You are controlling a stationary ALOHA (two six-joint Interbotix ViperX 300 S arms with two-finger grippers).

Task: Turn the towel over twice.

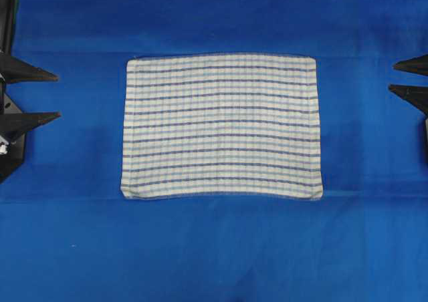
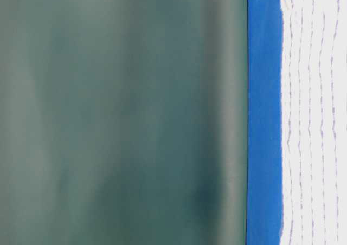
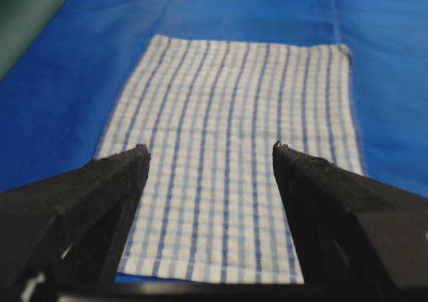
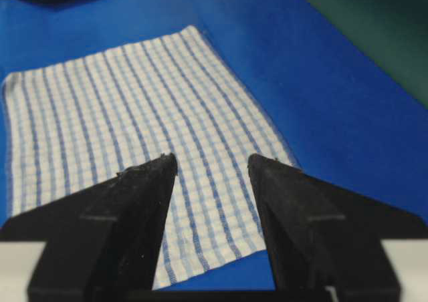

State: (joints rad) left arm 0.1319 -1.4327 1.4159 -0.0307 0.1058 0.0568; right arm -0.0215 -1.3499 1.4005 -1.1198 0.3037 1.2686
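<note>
The towel (image 1: pixel 221 126) lies spread flat at the center of the overhead frame on the blue-covered surface (image 1: pixel 214 248), its stripes running across. The left gripper (image 1: pixel 48 96) sits at the left edge, jaws spread and empty, apart from the towel. The right gripper (image 1: pixel 400 76) sits at the right edge, likewise released, grasping nothing.

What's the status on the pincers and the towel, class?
Left pincer open, empty, off the towel's left edge. Right pincer open, empty, off its right edge. Towel flat on the blue table covering, nothing on it.
</note>
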